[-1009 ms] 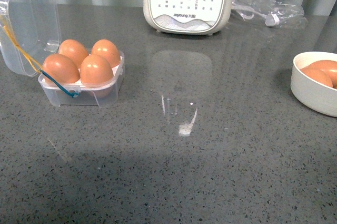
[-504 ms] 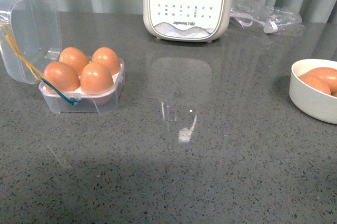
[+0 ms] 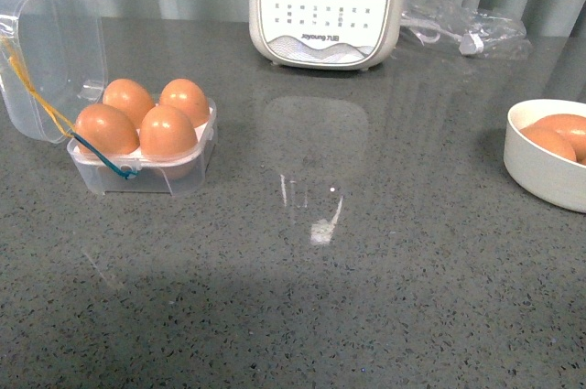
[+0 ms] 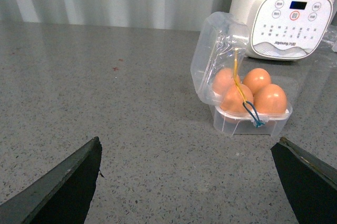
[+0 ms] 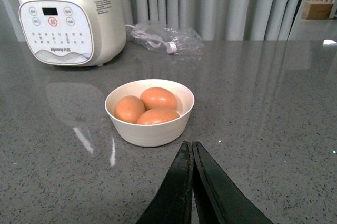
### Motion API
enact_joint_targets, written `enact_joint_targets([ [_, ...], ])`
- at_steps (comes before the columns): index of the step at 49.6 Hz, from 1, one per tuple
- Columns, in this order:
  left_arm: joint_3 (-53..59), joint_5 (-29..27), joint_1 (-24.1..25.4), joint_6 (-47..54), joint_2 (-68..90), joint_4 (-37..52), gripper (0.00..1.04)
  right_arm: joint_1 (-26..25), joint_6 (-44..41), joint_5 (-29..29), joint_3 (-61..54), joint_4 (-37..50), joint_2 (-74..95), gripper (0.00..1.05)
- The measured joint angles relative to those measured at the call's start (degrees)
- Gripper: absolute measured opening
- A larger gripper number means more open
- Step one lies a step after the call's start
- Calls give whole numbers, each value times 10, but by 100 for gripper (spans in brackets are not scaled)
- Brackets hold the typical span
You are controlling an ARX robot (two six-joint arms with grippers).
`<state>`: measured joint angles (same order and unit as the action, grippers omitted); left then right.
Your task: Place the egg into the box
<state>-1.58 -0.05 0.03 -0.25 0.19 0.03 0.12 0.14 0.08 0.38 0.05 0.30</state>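
Four eggs [image 3: 168, 131] fill the clear box [image 3: 174, 178] near the counter's [image 3: 366, 297] left edge, lid [image 3: 46, 50] raised. A bowl [image 3: 540, 165] of more eggs [image 5: 158, 97], cropped in the front view, sits by the right edge; a cooker [image 3: 325, 5], top cut off, stands at the far edge. The left gripper [image 4: 188, 145] is spread wide, empty; the right gripper [image 5: 191, 147] is clenched, empty.

Seven orange-brown eggs [image 3: 168, 131] showing
Four are sitting in one clear plastic box [image 3: 137, 179]; three are lying in one round white bowl [image 5: 151, 134].
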Motion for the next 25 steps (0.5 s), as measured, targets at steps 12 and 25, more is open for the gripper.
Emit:
enact_joint_targets([
  [12, 0, 0, 0, 0, 0, 0, 98, 0, 0, 0, 0, 0, 0, 32],
  [25, 0, 0, 0, 0, 0, 0, 98, 0, 0, 0, 0, 0, 0, 77],
])
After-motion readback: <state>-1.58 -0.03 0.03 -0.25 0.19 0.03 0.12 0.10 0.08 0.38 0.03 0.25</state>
